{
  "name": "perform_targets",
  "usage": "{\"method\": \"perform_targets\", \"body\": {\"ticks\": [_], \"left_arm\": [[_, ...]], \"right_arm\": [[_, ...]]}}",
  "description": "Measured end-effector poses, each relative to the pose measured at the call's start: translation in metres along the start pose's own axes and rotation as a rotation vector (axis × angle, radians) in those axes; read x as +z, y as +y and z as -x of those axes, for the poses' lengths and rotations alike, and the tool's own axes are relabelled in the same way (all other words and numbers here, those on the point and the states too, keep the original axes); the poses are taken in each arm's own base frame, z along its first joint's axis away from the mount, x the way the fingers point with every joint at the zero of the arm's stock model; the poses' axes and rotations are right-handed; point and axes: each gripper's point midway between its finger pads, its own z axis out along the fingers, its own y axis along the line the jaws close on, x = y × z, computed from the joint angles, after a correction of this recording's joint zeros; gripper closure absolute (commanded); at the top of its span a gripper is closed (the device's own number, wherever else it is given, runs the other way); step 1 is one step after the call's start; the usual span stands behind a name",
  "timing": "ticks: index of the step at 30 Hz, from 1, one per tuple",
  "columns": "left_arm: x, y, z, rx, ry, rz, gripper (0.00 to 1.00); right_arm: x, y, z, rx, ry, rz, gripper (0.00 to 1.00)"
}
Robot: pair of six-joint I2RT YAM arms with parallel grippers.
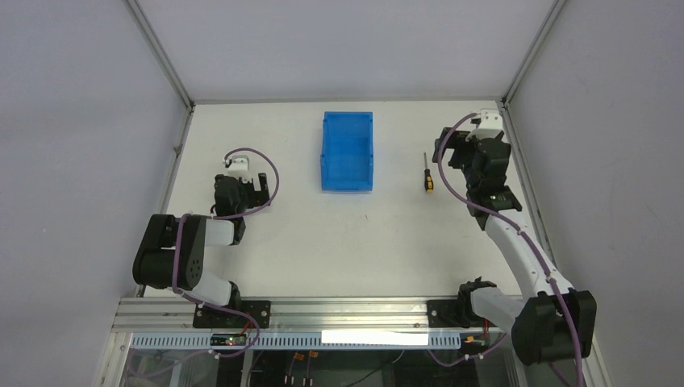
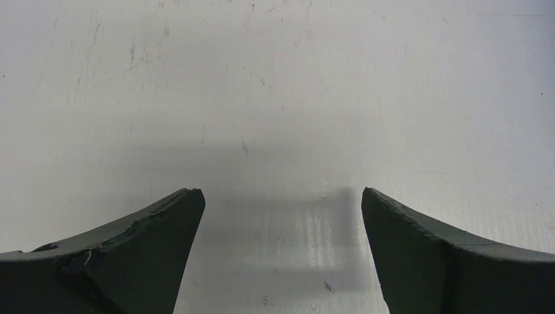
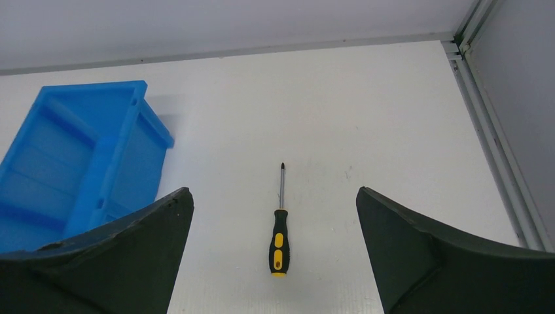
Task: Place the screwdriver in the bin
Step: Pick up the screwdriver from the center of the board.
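Note:
The screwdriver [image 1: 427, 174] lies flat on the white table to the right of the blue bin [image 1: 347, 151]. Its black and yellow handle points toward the near edge. In the right wrist view the screwdriver [image 3: 279, 241] lies between and below my open fingers, and the bin [image 3: 98, 173] stands at the left, with nothing visible inside. My right gripper [image 1: 461, 155] [image 3: 274, 191] is open and empty, hovering above the table just right of the screwdriver. My left gripper [image 1: 242, 192] [image 2: 283, 191] is open and empty, low over bare table at the left.
A metal frame rail [image 3: 497, 144] runs along the table's right edge, close to the right arm. Grey walls enclose the back and both sides of the table [image 1: 347, 242].

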Motion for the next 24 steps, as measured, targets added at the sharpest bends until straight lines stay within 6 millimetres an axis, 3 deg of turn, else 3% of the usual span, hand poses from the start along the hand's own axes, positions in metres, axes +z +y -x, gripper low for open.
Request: {"method": "perform_targets", "body": {"ticks": [5,15,19,24], "left_arm": [[0.000,0.000,0.000,0.000,0.000,0.000,0.00],[0.000,0.000,0.000,0.000,0.000,0.000,0.00],[0.000,0.000,0.000,0.000,0.000,0.000,0.00],[0.000,0.000,0.000,0.000,0.000,0.000,0.00]], "right_arm": [[-0.017,0.001,0.038,0.000,0.005,-0.015,0.00],[-0.071,0.007,0.146,0.013,-0.093,-0.008,0.00],[-0.091,0.008,0.171,0.020,-0.115,-0.006,0.01],[-0.106,0.009,0.186,0.033,-0.118,-0.004,0.01]]}}
